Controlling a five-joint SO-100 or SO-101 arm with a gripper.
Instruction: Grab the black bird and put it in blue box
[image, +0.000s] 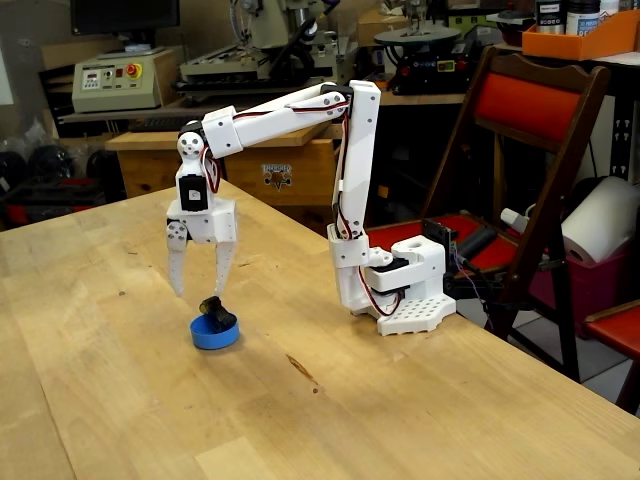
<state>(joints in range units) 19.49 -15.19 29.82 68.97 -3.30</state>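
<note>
Workbench (120, 400): broad pale wooden top with visible plank seams and grain, plus a small dark mark right of the dish.
Folding chair (535, 110): far right, dark wooden frame, red padded back and seat.
Arm (355, 180): white plastic links, black servos and red-and-black wires, rising from a perforated white base at the table's right edge and reaching left.
Control box (112, 78): beige cabinet on the far-left bench, red round button on a yellow patch; its writing is too small to read.
Paper roll (600, 220): white cylinder at far right, behind the chair.
Orange bin (580, 40): shallow tray at top right, containers standing in it.
Gripper (198, 288): pointing straight down, its two tapered white fingers spread wide and holding nothing, tips just above the dish.
Blue box (214, 336): small round shallow blue plastic dish on the wood, directly under the claw.
Black bird (215, 312): small glossy black figure lying tilted in the dish, clear of both fingers.
</note>
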